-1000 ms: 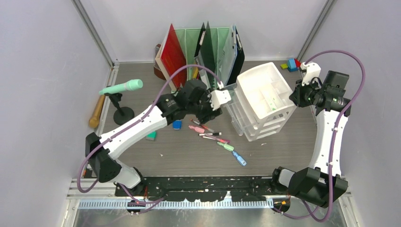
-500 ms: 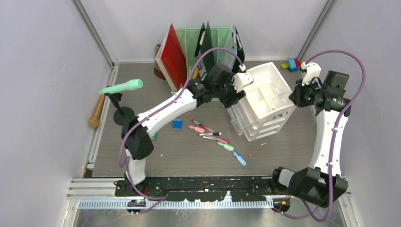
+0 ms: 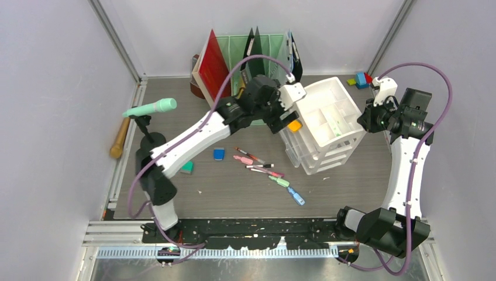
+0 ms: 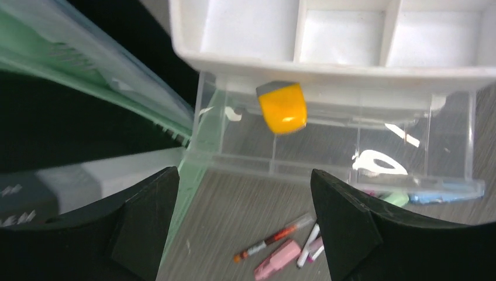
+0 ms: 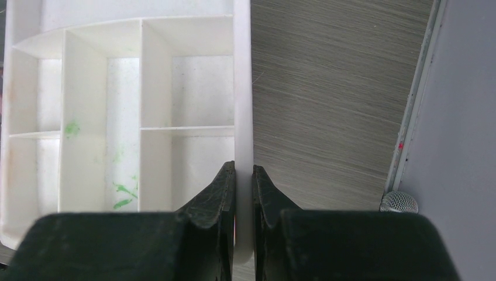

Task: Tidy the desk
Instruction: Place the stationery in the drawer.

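The desk (image 3: 234,193) is a grey-brown wood-grain top. A white drawer unit (image 3: 327,120) stands on it at the middle right, with a clear drawer (image 4: 339,146) pulled out to the left. My left gripper (image 3: 286,117) hangs open above that clear drawer. A small orange block (image 3: 295,125) is just below it, free of both fingers, and in the left wrist view the orange block (image 4: 283,107) lies against the white tray's front edge. My left gripper (image 4: 245,228) has nothing between its fingers. My right gripper (image 5: 243,170) is shut on the rim (image 5: 242,88) of the unit's top tray.
Several markers (image 3: 257,161) lie loose mid-desk, with a blue block (image 3: 219,154) and a green block (image 3: 187,168) to their left. A mint file rack (image 3: 251,58) stands at the back. A mint microphone (image 3: 151,108) on a stand and a wooden stick (image 3: 120,137) are at the left.
My left arm swung from mid-desk back and right to the drawer unit. Its jaws then widened, and the orange block now shows loose below them. The right arm has not moved.
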{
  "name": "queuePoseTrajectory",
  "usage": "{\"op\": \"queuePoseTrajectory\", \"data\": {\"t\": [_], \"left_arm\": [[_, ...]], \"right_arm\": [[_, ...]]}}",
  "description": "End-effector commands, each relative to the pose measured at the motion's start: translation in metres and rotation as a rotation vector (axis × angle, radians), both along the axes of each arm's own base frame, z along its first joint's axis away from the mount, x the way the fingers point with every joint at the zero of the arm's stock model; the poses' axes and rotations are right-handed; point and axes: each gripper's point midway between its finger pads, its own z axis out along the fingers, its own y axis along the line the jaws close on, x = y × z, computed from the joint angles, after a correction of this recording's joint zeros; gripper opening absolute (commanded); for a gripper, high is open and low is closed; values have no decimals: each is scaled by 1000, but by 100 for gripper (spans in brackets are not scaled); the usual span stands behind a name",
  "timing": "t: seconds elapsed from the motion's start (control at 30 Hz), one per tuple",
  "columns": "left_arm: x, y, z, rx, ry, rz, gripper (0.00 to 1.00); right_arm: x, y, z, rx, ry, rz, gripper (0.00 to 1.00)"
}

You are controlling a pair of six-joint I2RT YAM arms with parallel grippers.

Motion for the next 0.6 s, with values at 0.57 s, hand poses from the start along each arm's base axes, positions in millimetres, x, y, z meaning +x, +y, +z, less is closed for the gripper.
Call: {"op": "queuePoseTrajectory", "data": {"t": [0.57], "left_arm": [[-44, 235, -139, 577, -101, -40, 96]], "right_arm": [[-6, 9, -18, 64, 63, -14, 15]]}}
